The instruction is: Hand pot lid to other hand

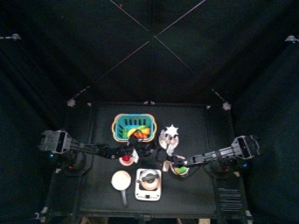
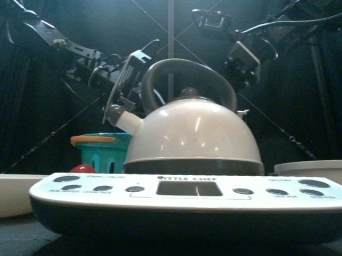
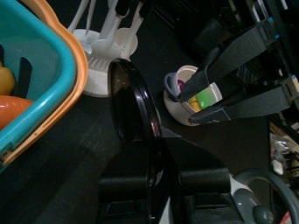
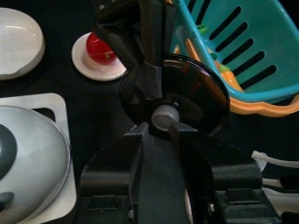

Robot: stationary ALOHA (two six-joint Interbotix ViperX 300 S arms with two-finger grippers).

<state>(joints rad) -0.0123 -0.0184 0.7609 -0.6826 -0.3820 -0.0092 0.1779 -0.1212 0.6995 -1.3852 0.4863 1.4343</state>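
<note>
The right gripper (image 4: 158, 122) is open around the small knob at the centre of the pot lid (image 4: 193, 87), its two jaws standing apart. The lid, a dark round disc, is hanging on edge in the air between the two arms, just beside the green basket (image 4: 239, 52).

The left gripper (image 3: 158, 175) is reaching in from the other side. Its jaws are standing on either side of the lid's rim, which is showing edge-on in the left wrist view as a thin dark arc (image 3: 142, 109). They are drawn close about it, and are most likely gripping it.

The basket, teal with an orange rim, is holding orange and yellow pieces (image 3: 10, 96) in the left wrist view. A white spiky thing (image 1: 172, 131) is lying just beside the basket. A red ball is sitting on a small white round dish (image 4: 100, 52) near the basket, and a white pan (image 4: 17, 39) is standing past that dish, farther from the basket. A small white cup (image 3: 193, 96) with green and purple bits in it is standing near the lid, on the side away from the basket.

A white kettle (image 2: 194, 135) is sitting on a white toy stove (image 2: 174, 195) at the front edge of the black table (image 1: 100, 188), well apart from the basket. Beside it is lying the white pan with its dark handle. Black curtains (image 1: 47, 52) are hanging all around the table.
</note>
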